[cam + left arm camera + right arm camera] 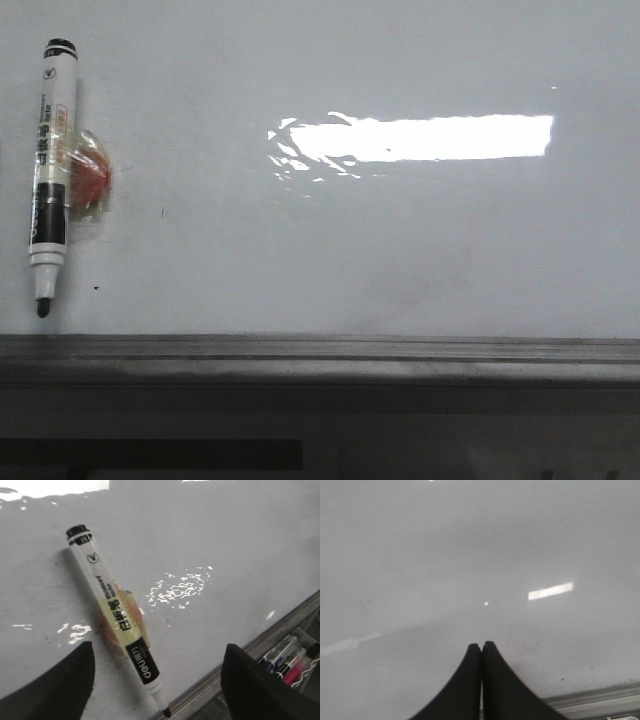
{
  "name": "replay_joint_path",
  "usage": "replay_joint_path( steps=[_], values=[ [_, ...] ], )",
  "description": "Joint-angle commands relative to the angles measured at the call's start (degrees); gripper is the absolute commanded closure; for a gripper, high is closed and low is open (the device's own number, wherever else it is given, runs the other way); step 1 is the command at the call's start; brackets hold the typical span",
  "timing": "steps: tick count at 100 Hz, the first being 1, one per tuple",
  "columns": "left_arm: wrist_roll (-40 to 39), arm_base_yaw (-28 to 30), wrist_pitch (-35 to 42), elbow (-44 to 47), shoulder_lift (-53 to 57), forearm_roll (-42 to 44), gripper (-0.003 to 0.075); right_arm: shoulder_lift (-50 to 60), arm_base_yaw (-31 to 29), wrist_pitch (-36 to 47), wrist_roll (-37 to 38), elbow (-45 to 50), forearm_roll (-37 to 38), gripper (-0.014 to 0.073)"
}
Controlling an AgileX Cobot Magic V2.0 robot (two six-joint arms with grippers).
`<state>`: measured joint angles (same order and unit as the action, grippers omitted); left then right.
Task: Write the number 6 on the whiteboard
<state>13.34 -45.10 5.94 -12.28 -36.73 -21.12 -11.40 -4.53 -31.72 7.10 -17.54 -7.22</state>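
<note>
Whiteboard (pixel 400 250): glossy, bare of any digit in all three views; only glare patches and a few tiny dark specks show, so I judge the number 6 not yet begun and the whole stroke left to do. Marker (pixel 48 170): uncapped, tip toward the rail (pixel 320 350), lying flat against the board near its left edge, apparently stuck there on a reddish-orange holder (pixel 92 180) behind its barrel; untouched by either arm. Left gripper (pixel 157 690): fingers wide apart, hovering over the marker's tip end, one finger on each side of it and neither in contact; I read this as lined up for the pick, not yet closed. Right gripper (pixel 481 680): fingers pressed together, holding nothing, facing a blank stretch of board just above the rail. Tray of spare markers (pixel 290 660): seen past the rail in the left wrist view, not part of the job. Remaining, as I judge it: grasp marker, lift it off the holder, bring tip to board, draw the 6.
</note>
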Motion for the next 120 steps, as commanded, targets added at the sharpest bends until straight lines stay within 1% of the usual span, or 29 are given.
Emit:
replay_joint_path(
  steps=[1, 14, 29, 44, 64, 74, 85, 112, 118, 120],
  values=[
    [-0.2, -2.1, 8.2, -1.7, -3.1, -3.8, 0.0228, -0.9, 0.2, 4.1, -0.3, -1.4, 0.0, 0.0657],
    [-0.3, -3.3, 11.9, -1.7, -7.3, -6.5, 0.0229, -0.9, 0.2, 4.1, -0.3, -1.4, 0.0, 0.0657],
    [-0.9, -3.6, 13.4, -1.7, -10.9, -9.1, 0.0245, -0.9, 0.2, 4.1, -0.3, -1.4, 0.0, 0.0657],
    [-3.3, -3.6, 13.8, -1.7, -13.7, -9.1, 0.0281, -0.9, 0.2, 4.1, -0.3, -1.4, 0.0, 0.0657],
    [-3.7, -3.6, 16.0, -1.7, -15.6, -9.1, 0.0285, -0.9, 0.2, 4.3, -0.3, -1.4, 0.0, 0.0657],
    [-4.9, -3.6, 17.8, -1.7, -16.6, -9.1, 0.0318, -0.9, 0.2, 4.3, -0.3, -1.4, 0.0, 0.0657],
    [-5.2, -3.6, 18.0, -1.7, -18.1, -9.1, 0.0351, -0.9, 0.2, 4.4, -0.3, -1.4, 0.0, 0.0657],
    [-8.1, -3.6, 18.0, -1.7, -21.4, -9.2, 0.0355, -0.9, 0.2, 4.4, -0.3, -1.4, 0.0, 0.0657],
    [-8.1, -3.6, 18.0, -1.7, -22.0, -10.5, 0.0384, -0.9, 0.2, 4.4, -0.3, -1.4, 0.0, 0.0657],
    [-8.1, -3.6, 18.0, -1.7, -22.1, -11.6, 0.0412, -0.9, 0.2, 4.4, -0.3, -1.4, 0.0, 0.0657]
  ],
)
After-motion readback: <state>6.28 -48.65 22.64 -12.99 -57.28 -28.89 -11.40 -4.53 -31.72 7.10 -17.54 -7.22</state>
